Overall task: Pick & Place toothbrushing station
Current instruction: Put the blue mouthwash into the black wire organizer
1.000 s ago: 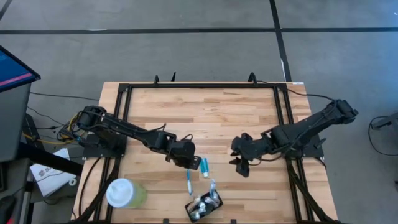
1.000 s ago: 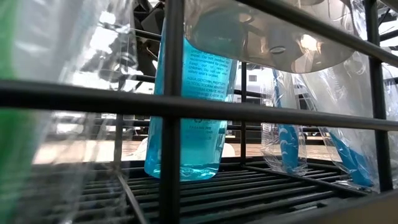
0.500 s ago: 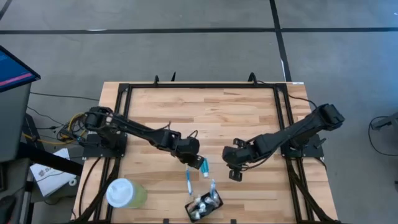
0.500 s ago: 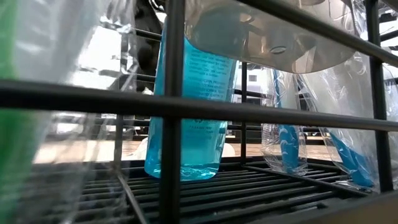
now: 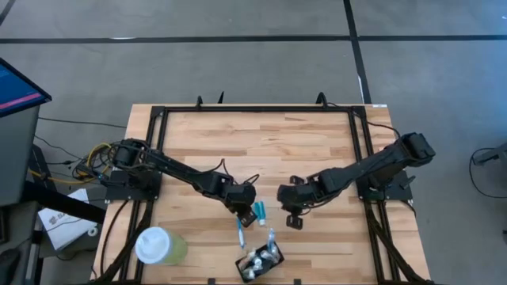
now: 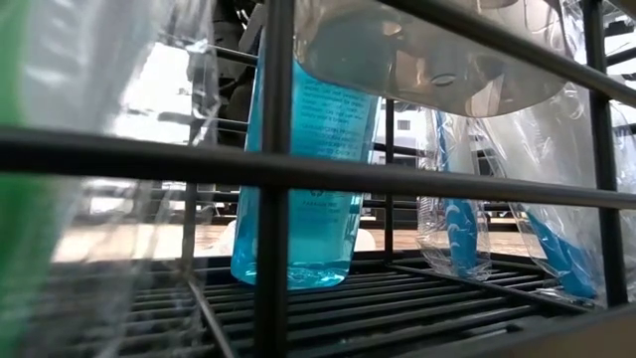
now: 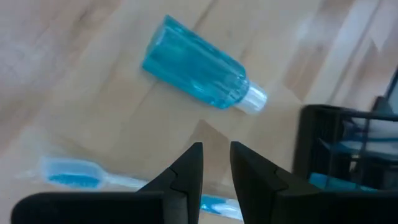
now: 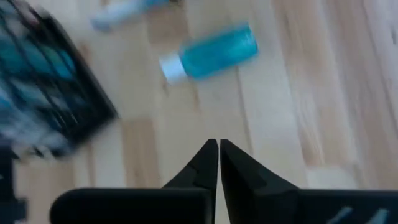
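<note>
On table [image 5: 301,150], one teal tube [image 5: 260,212], one toothbrush [image 5: 241,233], one black holder [image 5: 261,261]

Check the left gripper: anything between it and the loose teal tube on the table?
Nothing visible. The left gripper hangs over the toothbrush with the teal tube lying just ahead of its fingertips. The blue toothbrush lies right beneath its fingers and the black holder off to one side, neither between the gripper and the tube.

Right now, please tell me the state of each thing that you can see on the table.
Teal tube: lying flat, cap on, not held.
Toothbrush: lying flat on the wood.
Black holder: filled, at the table's front edge.
Green cup: white lid on.
Left gripper: slightly open, empty.
Right gripper: shut, empty.
</note>
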You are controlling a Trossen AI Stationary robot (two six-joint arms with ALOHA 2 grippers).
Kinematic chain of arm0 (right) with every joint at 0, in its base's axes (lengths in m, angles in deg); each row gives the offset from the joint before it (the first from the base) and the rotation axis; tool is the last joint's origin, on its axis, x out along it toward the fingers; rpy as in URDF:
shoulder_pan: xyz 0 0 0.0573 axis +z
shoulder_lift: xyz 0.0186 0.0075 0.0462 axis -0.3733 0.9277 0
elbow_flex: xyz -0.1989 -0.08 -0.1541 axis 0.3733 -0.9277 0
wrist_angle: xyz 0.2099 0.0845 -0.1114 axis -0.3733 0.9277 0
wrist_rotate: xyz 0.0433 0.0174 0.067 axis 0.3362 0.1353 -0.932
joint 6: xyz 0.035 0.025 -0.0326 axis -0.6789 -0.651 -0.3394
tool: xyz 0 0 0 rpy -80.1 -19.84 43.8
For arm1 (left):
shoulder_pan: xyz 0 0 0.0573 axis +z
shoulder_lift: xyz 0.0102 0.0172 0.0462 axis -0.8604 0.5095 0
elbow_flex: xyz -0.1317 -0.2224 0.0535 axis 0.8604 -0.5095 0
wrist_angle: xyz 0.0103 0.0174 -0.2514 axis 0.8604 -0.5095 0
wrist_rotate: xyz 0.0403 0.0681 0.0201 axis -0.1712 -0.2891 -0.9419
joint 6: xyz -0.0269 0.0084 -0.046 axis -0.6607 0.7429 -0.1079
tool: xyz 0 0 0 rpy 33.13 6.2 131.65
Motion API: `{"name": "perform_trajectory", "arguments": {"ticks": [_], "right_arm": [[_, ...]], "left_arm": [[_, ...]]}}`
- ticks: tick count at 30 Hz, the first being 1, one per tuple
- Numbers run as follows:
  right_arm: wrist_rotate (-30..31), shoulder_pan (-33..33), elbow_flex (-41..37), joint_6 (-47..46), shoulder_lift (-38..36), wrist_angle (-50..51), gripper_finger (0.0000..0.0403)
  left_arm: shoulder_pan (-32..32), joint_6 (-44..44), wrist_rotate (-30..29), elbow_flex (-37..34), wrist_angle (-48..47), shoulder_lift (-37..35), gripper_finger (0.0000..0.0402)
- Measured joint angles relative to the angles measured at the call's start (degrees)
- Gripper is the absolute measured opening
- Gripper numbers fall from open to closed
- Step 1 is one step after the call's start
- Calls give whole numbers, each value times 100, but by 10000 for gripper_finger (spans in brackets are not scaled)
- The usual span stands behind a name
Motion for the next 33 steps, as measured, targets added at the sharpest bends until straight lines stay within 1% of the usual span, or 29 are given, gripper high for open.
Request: {"name": "perform_trajectory", "arguments": {"ticks": [2,5,7,12,14,16,18,21,24,29,31,33], "right_arm": [[-63,-89,21,20,147,-508,13],[-358,-237,0,-164,422,-801,5],[-465,-292,3,-349,615,-893,2],[-627,-281,8,-352,823,-1002,7],[-624,-284,0,-340,834,-931,6],[-608,-310,10,-324,933,-1107,2],[-599,-372,-8,-304,1018,-1206,1],[-606,-485,23,-306,1222,-1476,3],[-605,-548,-7,-322,1416,-1357,2],[-603,-564,-2,-311,1451,-1621,1],[-617,-590,4,-316,1493,-1771,1],[-620,-631,2,-320,1494,-1793,1]], "left_arm": [[-10,173,-202,0,-32,-2,76],[-56,294,-744,-4,-34,-123,76],[-90,466,-1000,0,-76,-232,76],[-202,1555,-1361,0,-158,-389,76],[-236,2049,-1366,-5,-239,-444,76],[-241,2265,-1255,4,-150,-446,76],[-239,2362,-1155,-1,-238,-445,76],[-245,2365,-1168,0,-291,-444,76],[-271,2115,-1259,-2,-489,-468,76],[-410,2053,-1312,-2,-601,-483,76],[-493,2041,-1337,-2,-609,-483,71],[-585,1952,-1364,-2,-636,-483,57]]}}
